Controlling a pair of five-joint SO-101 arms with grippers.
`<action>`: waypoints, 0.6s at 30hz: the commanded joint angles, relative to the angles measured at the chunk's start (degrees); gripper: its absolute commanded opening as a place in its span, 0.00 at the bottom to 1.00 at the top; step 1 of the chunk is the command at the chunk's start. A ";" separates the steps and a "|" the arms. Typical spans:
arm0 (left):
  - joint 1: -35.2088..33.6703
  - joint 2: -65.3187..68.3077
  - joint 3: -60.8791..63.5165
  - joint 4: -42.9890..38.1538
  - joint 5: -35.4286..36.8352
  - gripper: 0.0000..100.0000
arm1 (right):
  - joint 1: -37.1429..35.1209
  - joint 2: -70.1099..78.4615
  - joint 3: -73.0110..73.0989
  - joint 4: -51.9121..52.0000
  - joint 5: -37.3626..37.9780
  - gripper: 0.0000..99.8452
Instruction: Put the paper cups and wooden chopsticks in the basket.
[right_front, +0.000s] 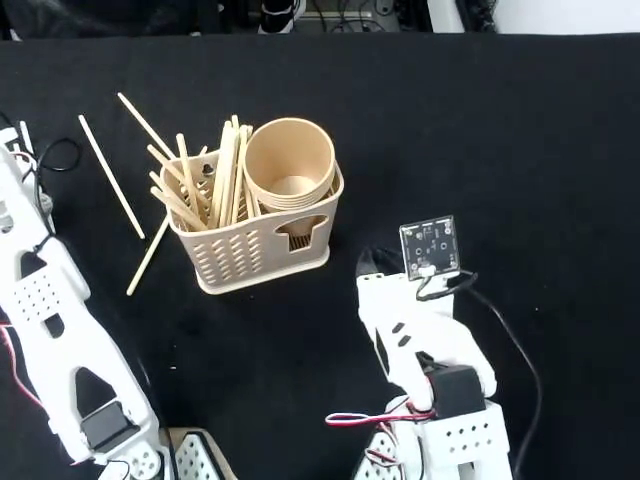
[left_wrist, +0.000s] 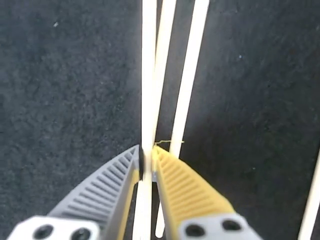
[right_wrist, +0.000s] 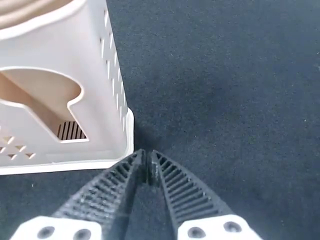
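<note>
1. Judged step: gathering the last sticks; loose chopsticks (right_front: 110, 175) lie on the table (right_front: 500, 150) at nine o'clock of the basket (right_front: 262, 255).
2. The left gripper (left_wrist: 147, 162) is clenched on one wooden chopstick (left_wrist: 149, 75), which next needs lifting and tipping over the basket's rim.
3. The paper cups (right_front: 290, 160) sit nested inside the basket.
4. The right gripper (right_wrist: 148, 167), at four o'clock of the basket, is pinched shut, empty.

The left claw (left_wrist: 147, 162) pinches one chopstick (left_wrist: 148, 75) beside two loose chopsticks (left_wrist: 188, 75).
</note>
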 joint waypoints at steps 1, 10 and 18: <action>-1.36 2.29 -1.80 0.26 -0.79 0.03 | -0.53 -0.57 -0.22 -1.14 0.44 0.03; -2.59 6.24 -1.80 0.18 -2.73 0.03 | -0.53 -0.57 -0.22 -1.14 0.44 0.03; -3.74 8.62 -1.80 0.18 -2.73 0.08 | -0.53 -0.57 -0.22 -1.14 0.44 0.03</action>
